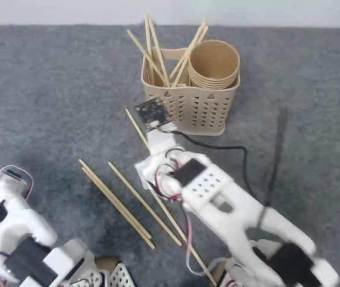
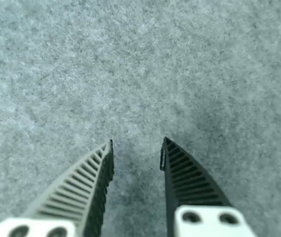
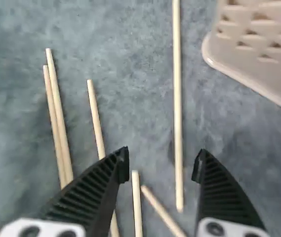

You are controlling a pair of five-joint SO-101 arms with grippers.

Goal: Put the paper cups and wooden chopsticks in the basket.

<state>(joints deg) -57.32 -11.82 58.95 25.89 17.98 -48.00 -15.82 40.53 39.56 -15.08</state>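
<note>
Basket (image 1: 190, 107): beige perforated plastic, stood upright at the far side of the worktop (image 1: 50, 107).
Cups (image 1: 213, 63): brown paper, nested in one upright stack in the basket's right compartment.
Chopsticks, stowed (image 1: 158, 54): several pale wooden sticks, leaned in the left compartment, tips fanned above the rim.
Chopsticks, loose: a touching pair (image 1: 116, 203), a single (image 1: 144, 203) beside it, two more partly in view, another (image 1: 137, 127) near the basket's front. All lay flat and diagonal.

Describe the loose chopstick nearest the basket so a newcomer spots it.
Find the beige basket at the carpet's far side. A chopstick lies on the carpet by its front left corner, running under the right arm. The other loose ones lie farther from the basket.
</note>
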